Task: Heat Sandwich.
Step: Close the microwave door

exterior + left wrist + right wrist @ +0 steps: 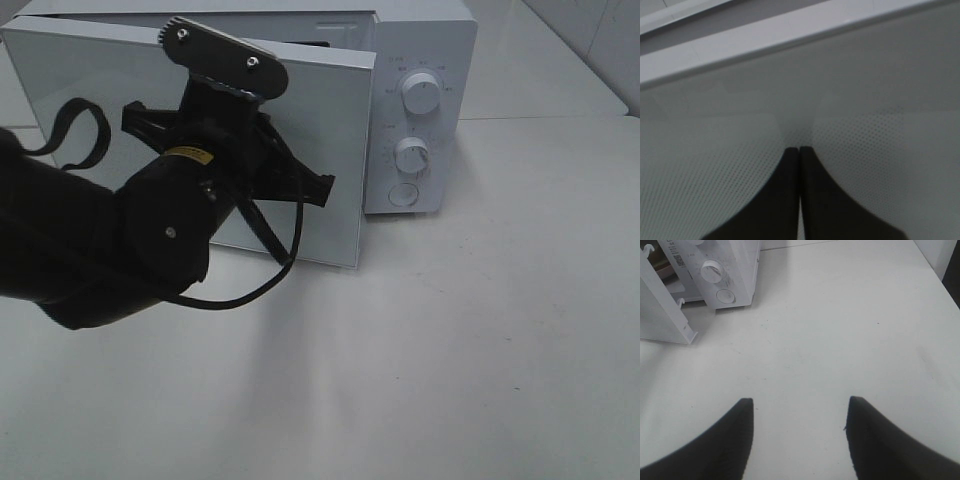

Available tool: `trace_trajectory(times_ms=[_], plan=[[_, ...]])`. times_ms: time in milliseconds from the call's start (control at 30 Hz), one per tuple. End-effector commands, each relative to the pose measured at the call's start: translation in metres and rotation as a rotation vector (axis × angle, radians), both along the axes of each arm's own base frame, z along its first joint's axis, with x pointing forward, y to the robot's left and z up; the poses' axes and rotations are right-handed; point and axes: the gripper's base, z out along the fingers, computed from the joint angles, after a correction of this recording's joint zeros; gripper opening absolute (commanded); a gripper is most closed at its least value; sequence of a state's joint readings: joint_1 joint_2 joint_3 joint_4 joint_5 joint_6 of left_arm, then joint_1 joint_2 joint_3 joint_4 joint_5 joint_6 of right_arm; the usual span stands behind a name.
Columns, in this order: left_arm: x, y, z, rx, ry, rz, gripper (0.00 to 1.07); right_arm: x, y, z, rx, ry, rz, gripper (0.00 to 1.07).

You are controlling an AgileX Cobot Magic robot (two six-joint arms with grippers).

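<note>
Standing on the white tabletop, a microwave has its door ajar; left claw, pinched shut, tips at it; right claw spread, empty.

Left pincer tips pressed together, right pincer spread wide

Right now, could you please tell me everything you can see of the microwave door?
The microwave door is a flat, white, glossy-looking rectangular panel with a finely dotted window screen on its front. It stands upright and partly open, its free edge out away from the control panel. Small white latch hooks project from that edge. The left claw, shut, has its tips at the door's outer face, seemingly touching it.
</note>
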State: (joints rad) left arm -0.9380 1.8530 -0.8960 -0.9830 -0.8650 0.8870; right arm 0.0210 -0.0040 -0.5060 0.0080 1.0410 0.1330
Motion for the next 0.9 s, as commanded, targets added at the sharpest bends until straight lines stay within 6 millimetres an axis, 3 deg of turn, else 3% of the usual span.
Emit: trace_trajectory(times_ms=[33, 267, 600, 900], plan=[[0.003, -0.011, 0.005, 0.093, -0.054, -0.015, 0.00, -0.004, 0.000, 0.001, 0.005, -0.035, -0.006, 0.55], [0.012, -0.020, 0.005, 0.196, -0.098, 0.000, 0.00, -0.004, 0.000, 0.001, 0.005, -0.035, -0.006, 0.55], [0.028, -0.041, -0.003, 0.475, -0.171, -0.050, 0.00, -0.004, 0.000, 0.001, 0.005, -0.035, -0.006, 0.55], [0.041, -0.051, -0.007, 0.587, -0.211, -0.040, 0.00, -0.004, 0.000, 0.001, 0.005, -0.035, -0.006, 0.55]])
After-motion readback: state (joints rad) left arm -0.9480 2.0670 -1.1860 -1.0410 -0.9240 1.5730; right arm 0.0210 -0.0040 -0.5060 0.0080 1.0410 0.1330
